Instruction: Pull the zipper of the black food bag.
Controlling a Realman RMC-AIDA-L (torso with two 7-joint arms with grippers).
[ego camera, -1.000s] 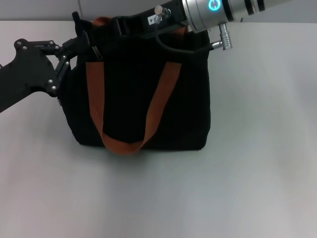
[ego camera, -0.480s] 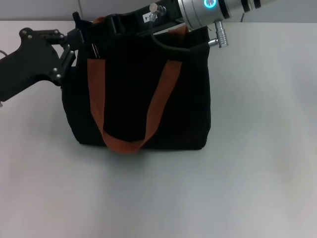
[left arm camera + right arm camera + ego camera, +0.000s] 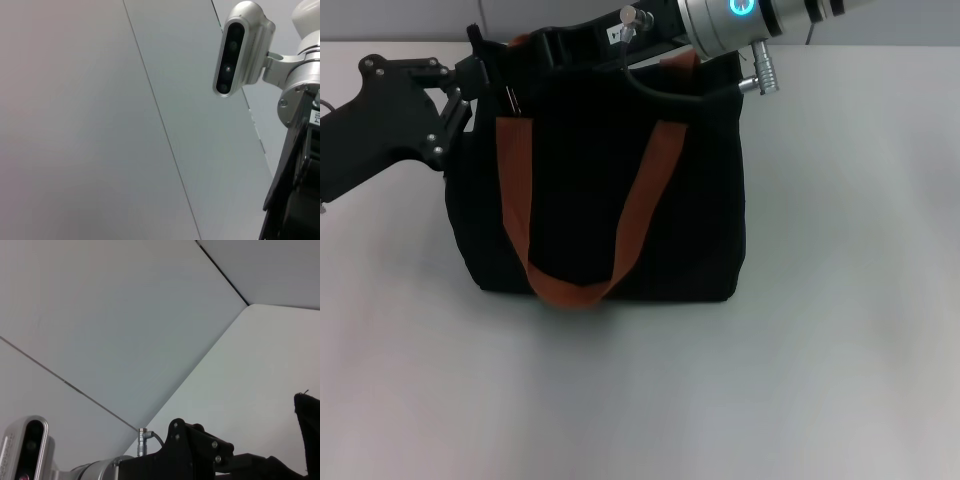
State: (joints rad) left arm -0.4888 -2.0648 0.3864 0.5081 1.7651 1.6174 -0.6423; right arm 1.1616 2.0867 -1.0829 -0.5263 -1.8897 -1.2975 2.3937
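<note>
The black food bag (image 3: pixel 580 200) stands upright at the table's middle, its brown-orange strap handle (image 3: pixel 515 200) hanging down the front. My left gripper (image 3: pixel 485 75) is at the bag's top left corner, touching the rim. My right gripper (image 3: pixel 555 45) reaches in from the upper right and lies over the top rim, near the left end. The zipper is hidden among the black parts at the rim. A corner of the bag (image 3: pixel 307 425) shows in the right wrist view beside the left gripper's black linkage (image 3: pixel 200 450).
The bag rests on a white table (image 3: pixel 840 300). A cable loop (image 3: pixel 665 90) and a metal connector (image 3: pixel 765 70) hang from my right arm above the bag's top right. The left wrist view shows the right arm's silver wrist camera (image 3: pixel 235 50) against a pale wall.
A second ago my left arm lay lower; it has risen and turned at the bag's corner. My right arm has shifted slightly up and to the left along the rim. The bag stays put.
</note>
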